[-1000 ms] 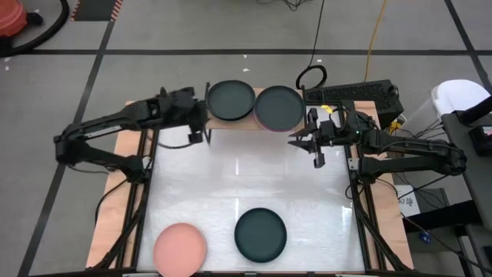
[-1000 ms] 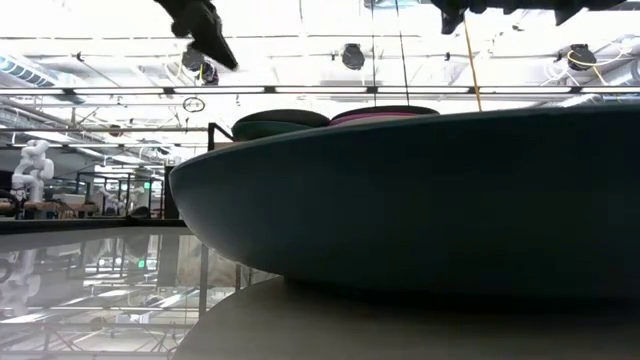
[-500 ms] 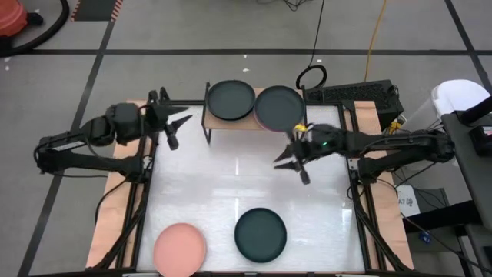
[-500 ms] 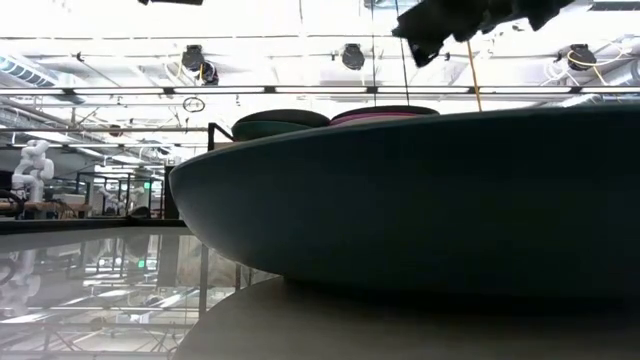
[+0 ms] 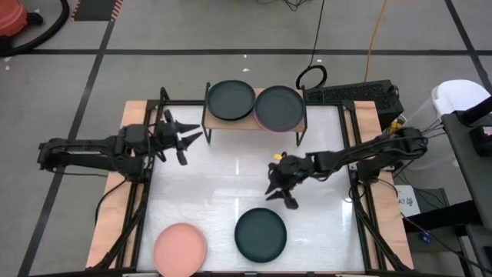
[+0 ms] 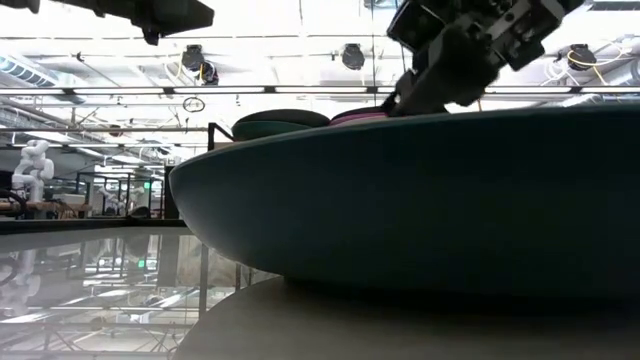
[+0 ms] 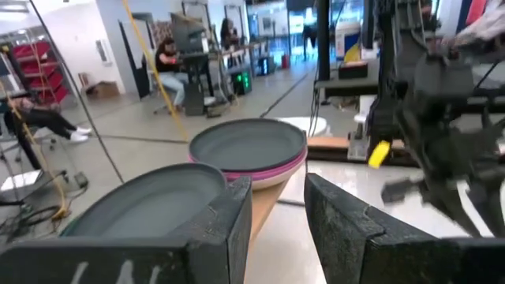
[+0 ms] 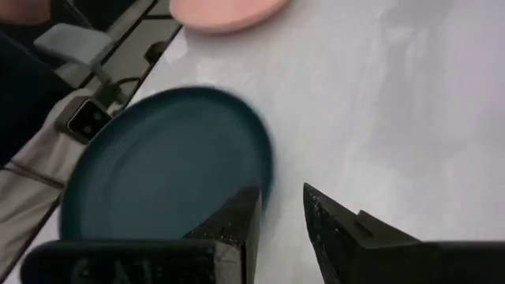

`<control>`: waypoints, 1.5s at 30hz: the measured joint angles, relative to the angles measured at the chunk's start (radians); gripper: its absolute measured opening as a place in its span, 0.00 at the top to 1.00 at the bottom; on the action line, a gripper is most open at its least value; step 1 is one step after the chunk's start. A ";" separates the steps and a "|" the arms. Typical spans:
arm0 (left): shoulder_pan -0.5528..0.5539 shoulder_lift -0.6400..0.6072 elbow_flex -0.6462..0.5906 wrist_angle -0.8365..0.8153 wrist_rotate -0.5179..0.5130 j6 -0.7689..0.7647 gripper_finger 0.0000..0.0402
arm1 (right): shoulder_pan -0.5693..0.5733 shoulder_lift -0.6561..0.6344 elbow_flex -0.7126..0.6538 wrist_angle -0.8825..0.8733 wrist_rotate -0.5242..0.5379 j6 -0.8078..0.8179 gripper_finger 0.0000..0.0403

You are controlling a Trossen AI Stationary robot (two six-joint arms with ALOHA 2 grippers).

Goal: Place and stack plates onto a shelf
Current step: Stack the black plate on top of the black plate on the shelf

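The shelf (image 5: pixel 254 121) stands at the table's far edge and bears two stacks of plates. The left stack has a dark plate (image 5: pixel 231 101) on top. The right one has a dark grey plate (image 5: pixel 279 106) over magenta and beige ones (image 7: pixel 268 171). A teal plate (image 5: pixel 260 234) and a light pink plate (image 5: pixel 180 248) lie flat on the table near its near edge. My right gripper (image 5: pixel 278 187) is open and hovers just beyond the teal plate's far rim (image 8: pixel 264 158). My left gripper (image 5: pixel 181 141) is open, in the air left of the shelf.
The white table top (image 5: pixel 231 181) reflects the ceiling lights. A black keyboard (image 5: pixel 352 94) and a coiled cable (image 5: pixel 311 77) lie beyond the far right corner. In the low view the teal plate (image 6: pixel 420 200) fills the foreground. People sit in the room behind (image 7: pixel 170 59).
My right gripper has left the shelf's right end and swung toward the near edge and leftward, coming down close to the teal plate. My left gripper has drawn back from the shelf's left end toward the table's left, then come slightly nearer. No plate has moved.
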 joint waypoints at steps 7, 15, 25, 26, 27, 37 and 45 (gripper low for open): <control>-0.009 0.000 -0.076 0.118 0.000 -0.001 0.69 | 0.066 0.136 0.000 0.039 -0.035 0.119 0.80; -0.009 0.000 -0.091 0.066 -0.001 -0.052 0.69 | 0.092 0.253 0.000 0.168 -0.033 0.205 0.80; -0.009 0.000 -0.091 0.037 -0.001 -0.070 0.69 | 0.048 0.255 -0.001 0.191 0.021 0.212 0.80; -0.009 0.000 -0.091 0.037 -0.001 -0.069 0.69 | 0.045 0.248 -0.001 0.195 0.021 0.207 0.80; -0.009 0.000 -0.091 0.037 -0.001 -0.069 0.69 | 0.041 0.239 -0.001 0.201 0.022 0.199 0.80; -0.009 0.000 -0.091 0.029 -0.001 -0.069 0.69 | 0.027 0.228 -0.001 0.108 0.078 0.116 0.80; -0.009 0.001 -0.091 0.014 0.000 -0.084 0.69 | 0.034 0.272 0.000 0.084 0.089 0.137 0.80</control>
